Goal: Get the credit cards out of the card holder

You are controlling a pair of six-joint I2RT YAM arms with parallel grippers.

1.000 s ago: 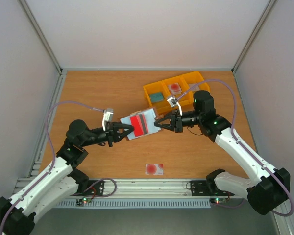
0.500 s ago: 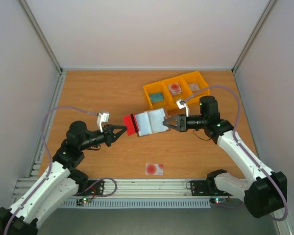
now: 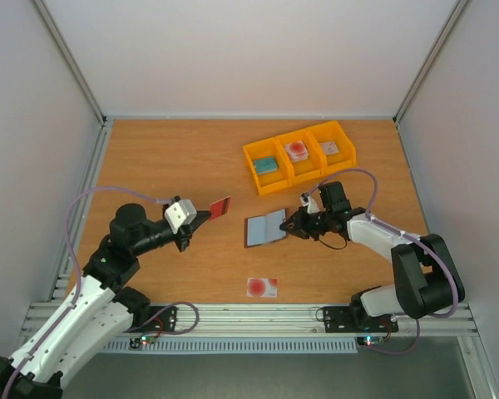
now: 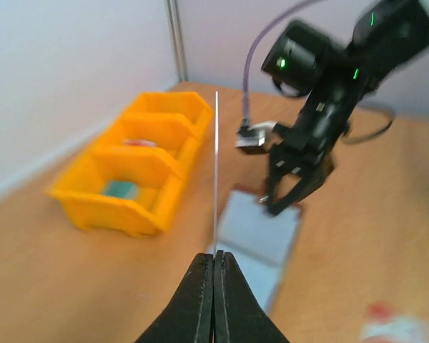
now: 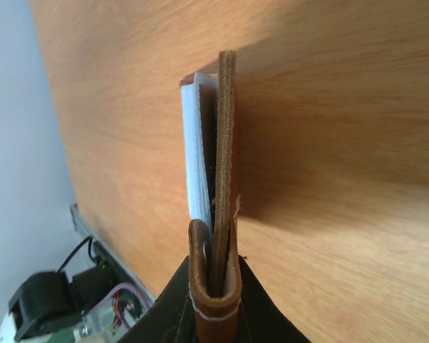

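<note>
The left pincer (image 3: 205,215) is pinching a red card (image 3: 220,204) aloft, while the right pincer (image 3: 294,224) is clamping the wallet (image 3: 264,229) by its right edge.

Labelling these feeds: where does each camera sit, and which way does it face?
Top external: above, behind the bases, looking down; both arms show.
Left wrist: faces the right gripper; its left gripper pinches a red card edge-on.
Right wrist: looks along the card holder clamped in its fingers.
All three show the card holder.
</note>
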